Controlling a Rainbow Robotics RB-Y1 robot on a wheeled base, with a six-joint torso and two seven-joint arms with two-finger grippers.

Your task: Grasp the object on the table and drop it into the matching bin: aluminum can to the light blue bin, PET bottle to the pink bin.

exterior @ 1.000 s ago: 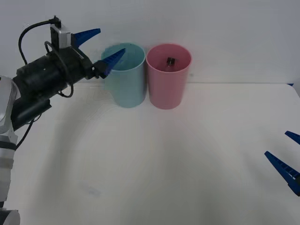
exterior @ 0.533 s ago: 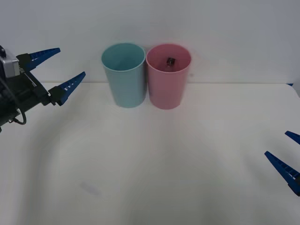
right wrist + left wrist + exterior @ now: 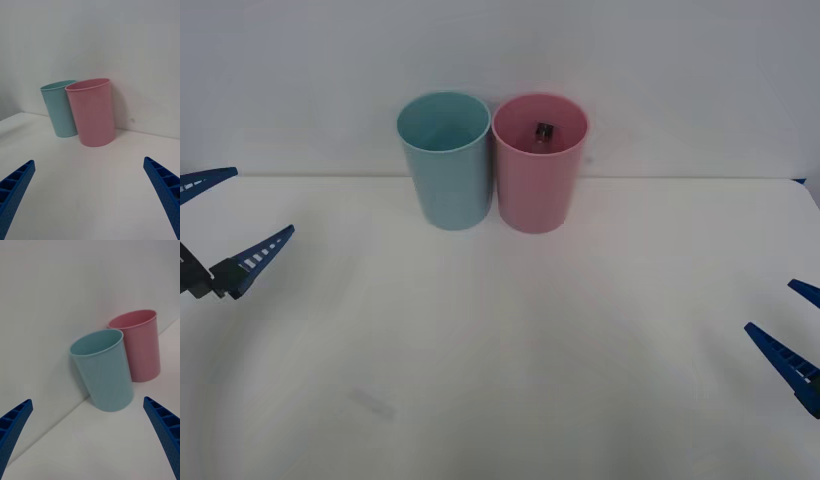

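Observation:
The pink bin [image 3: 540, 185] and the light blue bin [image 3: 445, 175] stand side by side at the back of the white table [image 3: 510, 360]. Inside the pink bin, the black cap of the PET bottle [image 3: 544, 130] shows just below the rim; the rest of the bottle is hidden by the bin wall. My left gripper [image 3: 228, 222] hangs open at the table's left edge, far from both bins. Low at the right edge, my right gripper [image 3: 800, 330] is open too. The right wrist view shows the pink bin [image 3: 93, 112] and light blue bin [image 3: 60, 110]; the left wrist view shows the light blue bin [image 3: 105, 371] and pink bin [image 3: 144, 345].
A plain white wall rises right behind the bins. A faint grey smudge [image 3: 372, 403] marks the tabletop at the front left. The white tabletop stretches wide between the bins and both grippers.
My left arm has pulled back from beside the light blue bin, moving left and down to the table's left edge, fingers still open. The right arm and the bins have not moved.

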